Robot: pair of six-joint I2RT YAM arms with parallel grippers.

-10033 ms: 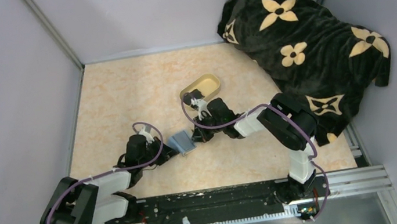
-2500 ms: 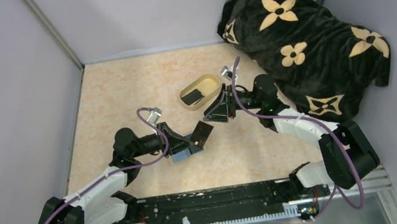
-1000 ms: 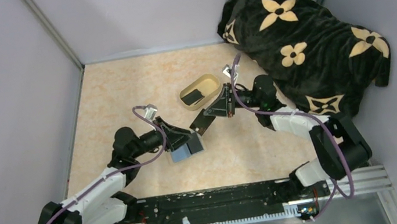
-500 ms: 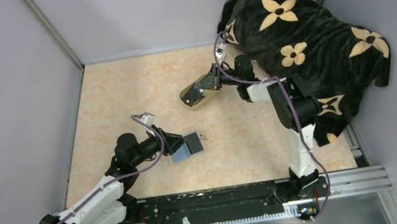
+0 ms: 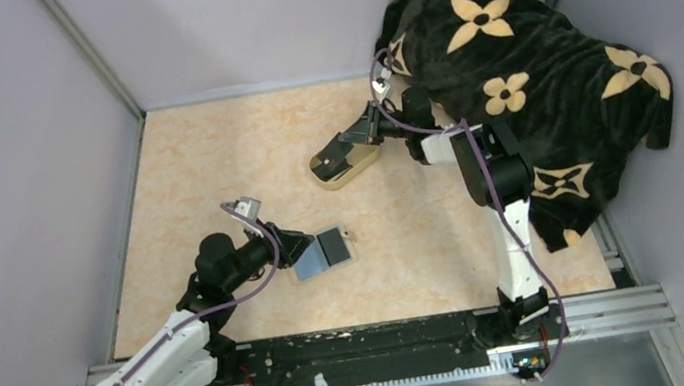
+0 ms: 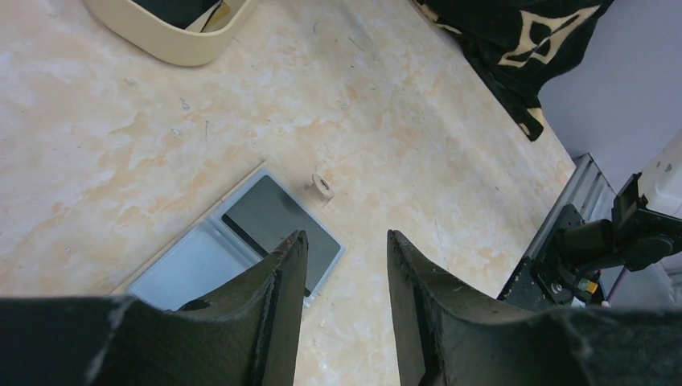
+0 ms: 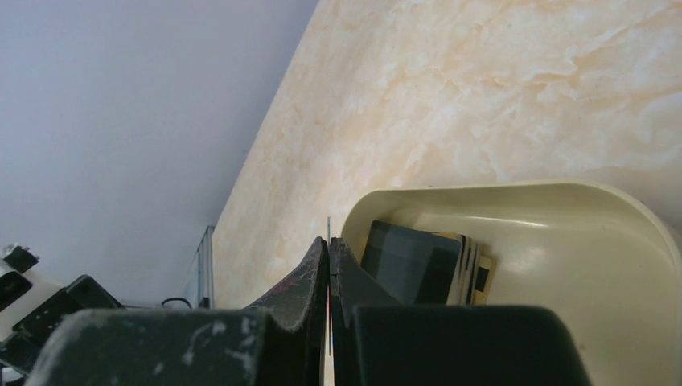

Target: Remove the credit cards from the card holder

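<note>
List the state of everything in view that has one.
wallet: open, flat on the table
card in wallet: tucked in a pocket
dish: upright, holding cards
cards in dish: stacked flat
left fingers: open, empty, above the wallet
right fingers: shut on a thin card, at the dish rim
blanket: bunched in the far right corner

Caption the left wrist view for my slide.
Left gripper, open, hovers over the unfolded card holder with a black card inside.
</note>
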